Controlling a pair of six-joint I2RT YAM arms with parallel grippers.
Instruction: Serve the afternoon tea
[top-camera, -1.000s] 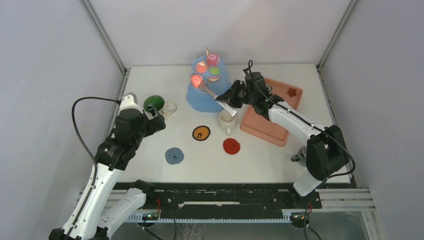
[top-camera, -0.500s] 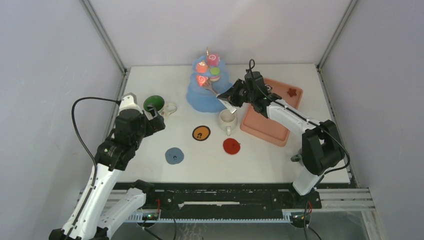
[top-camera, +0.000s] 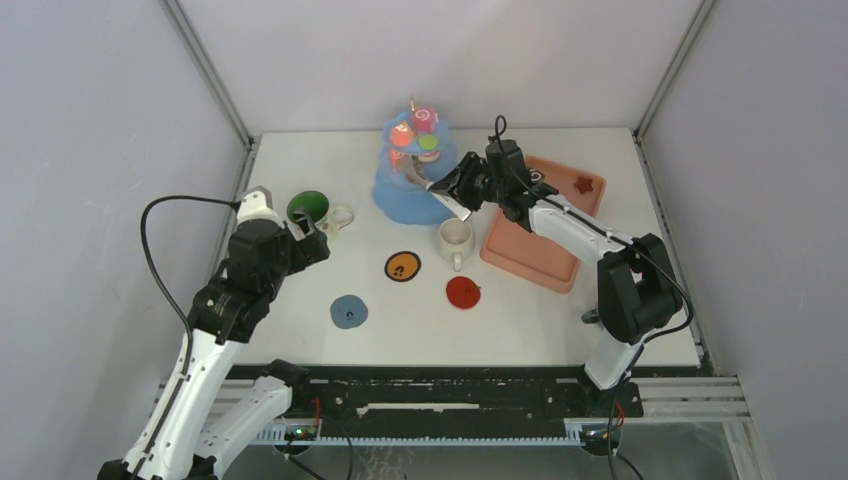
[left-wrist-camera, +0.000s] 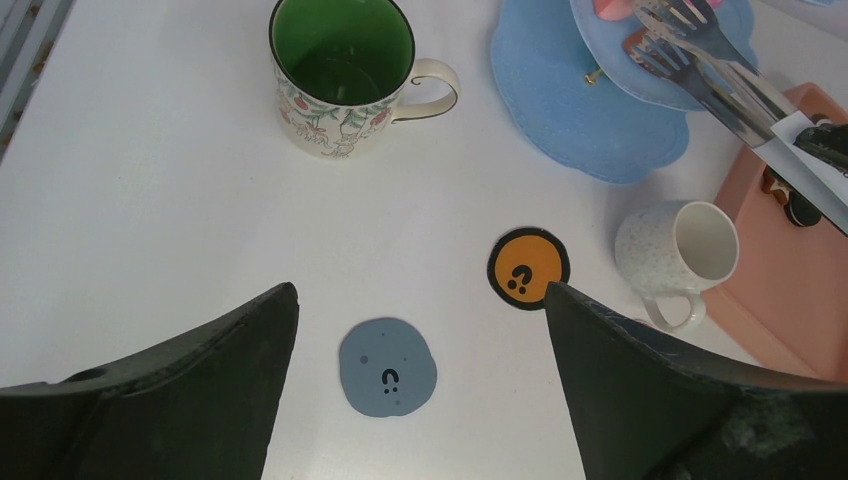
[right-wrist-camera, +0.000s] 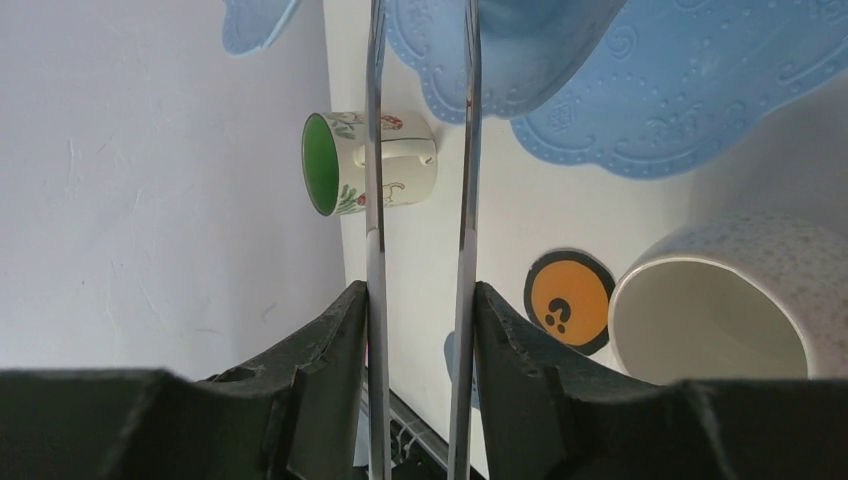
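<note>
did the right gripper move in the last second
Yes. The right gripper, holding the tongs, has shifted only slightly, staying close to the blue tiered stand and the cream mug.

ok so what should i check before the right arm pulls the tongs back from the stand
1. right gripper gripping tongs: ok, both arms pinched.
2. tong tips clear of pastries on blue stand: cannot tell.
3. cream mug upright, beside pink tray: ok.
4. left gripper open and empty: ok.
5. brown star served: not ok, lying on the tray.
</note>
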